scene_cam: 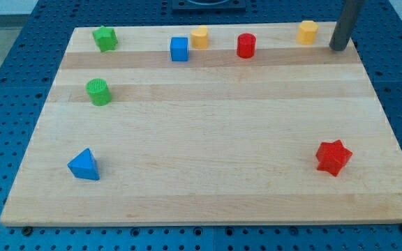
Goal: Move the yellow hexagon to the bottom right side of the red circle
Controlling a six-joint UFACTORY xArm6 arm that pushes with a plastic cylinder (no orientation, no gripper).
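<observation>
The red circle (246,45) stands near the board's top edge, right of centre. A yellow block that looks hexagonal (308,31) stands at the top right, to the right of the red circle. A second yellow block (199,36), rounder in outline, stands left of the red circle. My tip (338,49) rests on the board just right of and slightly below the yellow hexagon, a small gap apart from it.
A blue cube (179,49) sits left of the second yellow block. A green star (105,38) is at the top left, a green circle (98,91) below it. A blue triangle (84,165) is at the bottom left, a red star (333,157) at the bottom right.
</observation>
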